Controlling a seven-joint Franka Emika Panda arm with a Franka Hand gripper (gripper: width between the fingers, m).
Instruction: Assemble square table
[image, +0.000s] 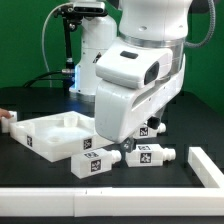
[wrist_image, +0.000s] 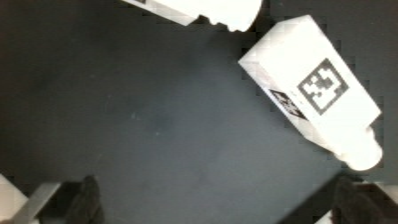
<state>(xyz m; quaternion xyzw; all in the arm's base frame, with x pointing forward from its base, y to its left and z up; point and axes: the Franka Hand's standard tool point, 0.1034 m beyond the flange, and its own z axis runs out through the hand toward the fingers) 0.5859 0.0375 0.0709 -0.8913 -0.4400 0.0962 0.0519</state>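
Observation:
The white square tabletop (image: 52, 133) with a raised rim lies on the black table at the exterior view's left. Two short white legs with black-and-white tags lie in front of it: one (image: 95, 162) near the tray's corner, one (image: 148, 154) to its right. A third tagged part (image: 152, 128) shows beside the arm. My gripper (image: 127, 146) hangs low between tray and legs, mostly hidden by the hand. In the wrist view my gripper (wrist_image: 217, 205) is open and empty over bare table, fingertips (wrist_image: 71, 200) spread wide. One tagged leg (wrist_image: 320, 85) lies ahead of it, another white part (wrist_image: 196, 8) beyond.
A long white border wall (image: 90, 205) runs along the front, with a section (image: 206, 165) at the exterior view's right. A small white piece (image: 8, 121) lies at the far left. A black stand and cables (image: 68, 50) rise behind.

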